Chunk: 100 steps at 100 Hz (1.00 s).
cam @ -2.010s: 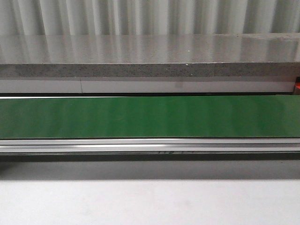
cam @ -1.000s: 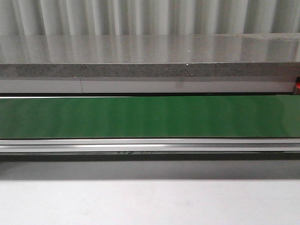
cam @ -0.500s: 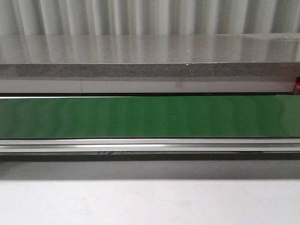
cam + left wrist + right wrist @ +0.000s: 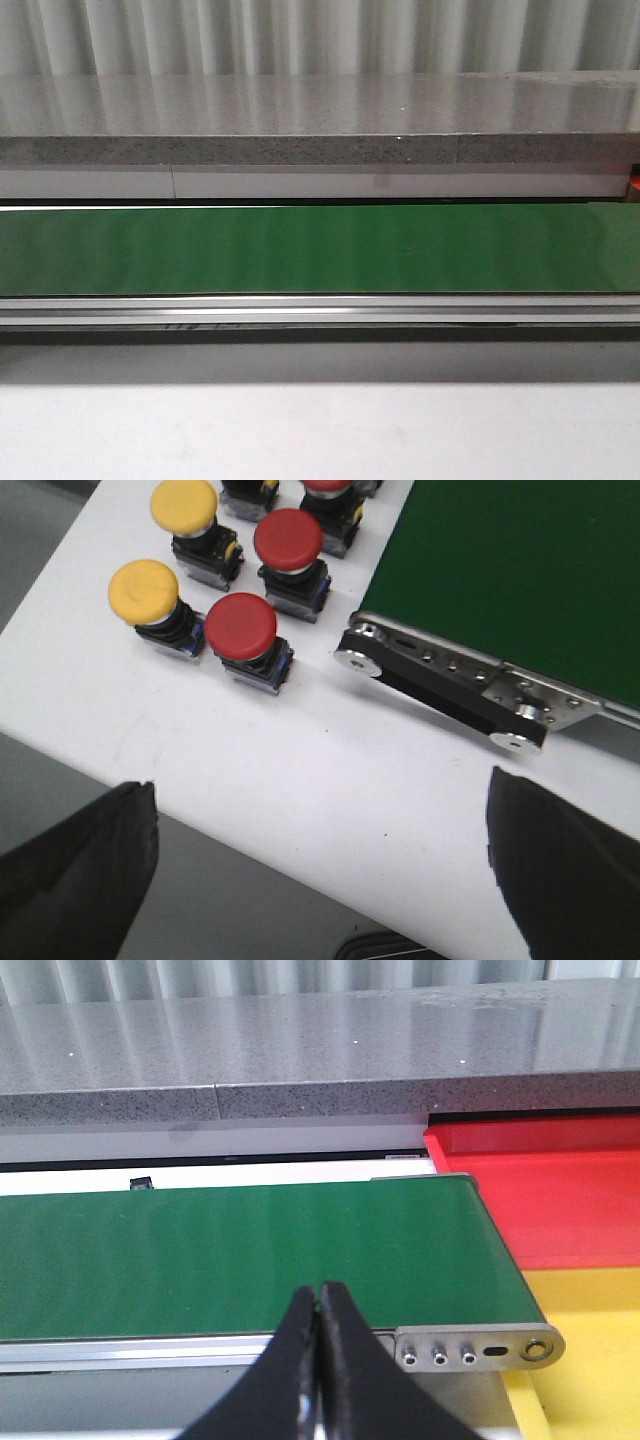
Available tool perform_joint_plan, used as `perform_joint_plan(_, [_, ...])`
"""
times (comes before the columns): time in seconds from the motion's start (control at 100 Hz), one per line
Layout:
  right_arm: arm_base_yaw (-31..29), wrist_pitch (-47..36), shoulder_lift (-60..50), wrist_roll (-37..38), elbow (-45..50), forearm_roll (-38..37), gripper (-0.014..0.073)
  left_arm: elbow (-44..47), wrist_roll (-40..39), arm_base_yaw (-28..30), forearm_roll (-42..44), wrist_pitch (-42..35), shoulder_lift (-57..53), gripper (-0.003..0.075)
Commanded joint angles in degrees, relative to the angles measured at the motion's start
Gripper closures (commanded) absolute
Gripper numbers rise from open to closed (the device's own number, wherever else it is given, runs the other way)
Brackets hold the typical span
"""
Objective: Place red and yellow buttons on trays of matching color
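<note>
In the left wrist view several push buttons stand on a white table (image 4: 330,780): two with yellow caps (image 4: 143,590) (image 4: 184,505) and red ones (image 4: 241,624) (image 4: 288,538). My left gripper (image 4: 320,860) is open and empty, above the table's edge, short of the buttons. In the right wrist view my right gripper (image 4: 319,1295) is shut and empty, in front of the green belt (image 4: 240,1255). A red tray (image 4: 545,1195) and a yellow tray (image 4: 590,1340) lie past the belt's end. Neither gripper shows in the front view.
The green conveyor belt (image 4: 320,250) runs across the front view, with a metal rail (image 4: 320,310) in front and a grey stone ledge (image 4: 320,120) behind. The belt's end roller bracket (image 4: 440,685) lies beside the buttons. Nothing rides on the belt.
Faint marks on the belt's front rail drift to the left between the frames. Nothing else in the front view has changed.
</note>
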Motion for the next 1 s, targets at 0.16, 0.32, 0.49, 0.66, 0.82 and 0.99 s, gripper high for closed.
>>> perform_joint_plan(0.16, [0.05,-4.73,-0.95,0.09,0.05,-0.57,0.0661,-2.3,-6.53,5.17,4.37,-9.35,10.2,0.0092])
perform_joint_plan(0.32, [0.05,-4.73,-0.95,0.09,0.05,-0.57,0.0661,-2.38,-6.29,12.99,1.2,-13.71,14.43,0.0092])
perform_joint_plan(0.49, [0.05,-4.73,-0.95,0.09,0.05,-0.57,0.0661,-2.38,-3.61,18.77,-0.86,-16.65,18.85,0.0092])
perform_joint_plan(0.66, [0.05,-4.73,-0.95,0.09,0.05,-0.57,0.0661,-3.04,-1.67,22.87,-2.02,-19.03,23.65,0.0092])
perform_joint_plan(0.82, [0.05,-4.73,-0.95,0.09,0.05,-0.57,0.0661,-4.3,0.82,24.26,-2.86,-20.18,27.62,0.0092])
perform_joint_plan(0.99, [0.05,-4.73,-0.95,0.09,0.05,-0.57,0.0661,-5.6,1.08,24.26,-3.88,-21.63,32.01,0.0092])
